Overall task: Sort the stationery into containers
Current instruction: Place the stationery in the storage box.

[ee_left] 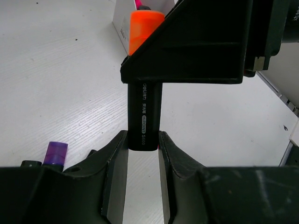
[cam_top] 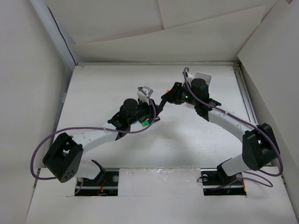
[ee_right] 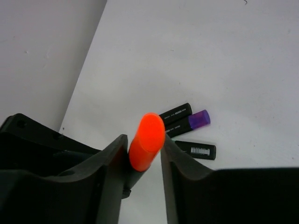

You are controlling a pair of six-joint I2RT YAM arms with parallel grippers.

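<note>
An orange-capped marker (ee_left: 145, 107) with a black body is held between both grippers above the table. My left gripper (ee_left: 142, 140) is shut on the black tail end of the marker. My right gripper (ee_right: 145, 142) is closed around the marker's orange cap (ee_right: 147, 144). In the top view the left gripper (cam_top: 155, 110) and the right gripper (cam_top: 165, 99) meet at the middle of the table. The white organiser (ee_left: 122, 21) stands just beyond, with a pink marker end in it; it also shows in the top view (cam_top: 145, 92).
A purple-capped marker (ee_right: 189, 122) and two black marker bodies (ee_right: 196, 150) lie together on the table; the purple one also shows in the left wrist view (ee_left: 55, 153). A green marker end (cam_top: 145, 122) lies under the left arm. White walls enclose the table.
</note>
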